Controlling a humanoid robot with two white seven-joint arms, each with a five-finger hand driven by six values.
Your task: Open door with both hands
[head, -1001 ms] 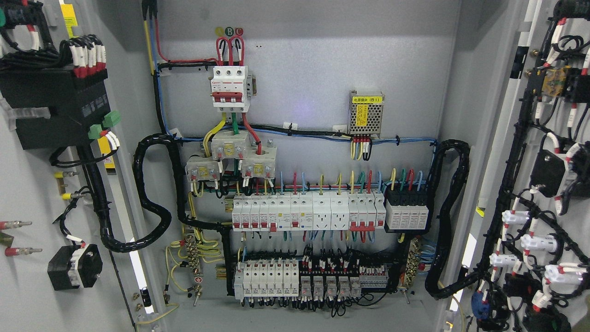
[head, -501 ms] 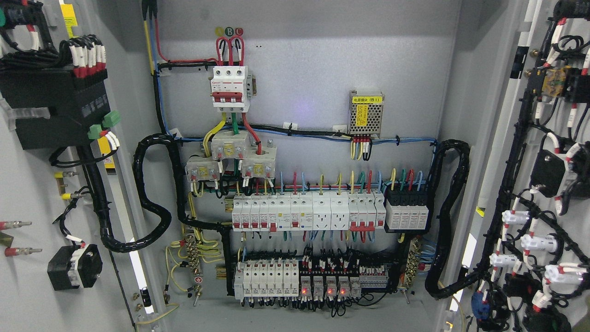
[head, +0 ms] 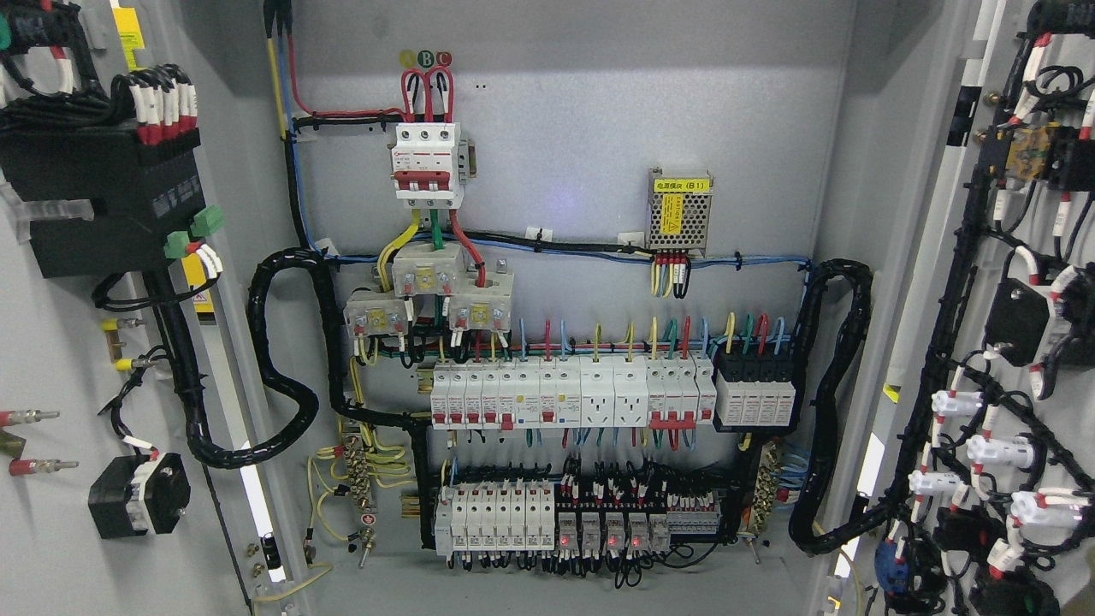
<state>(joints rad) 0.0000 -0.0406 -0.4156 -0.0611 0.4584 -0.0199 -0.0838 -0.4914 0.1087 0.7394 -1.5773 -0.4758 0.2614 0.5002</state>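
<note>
Both doors are standing wide open: left door at 9 o'clock, right door at 3 o'clock, cabinet interior w/ breakers fully showing at centre. No hand is showing anywhere, so grip state can't be told. Judging the opening as basically done; doing it well now means keeping arms clear of door wiring and not letting either door swing back.

Even bright frontal light, sharp focus; upper corners shadowed, faint purple glare mid-panel.
</note>
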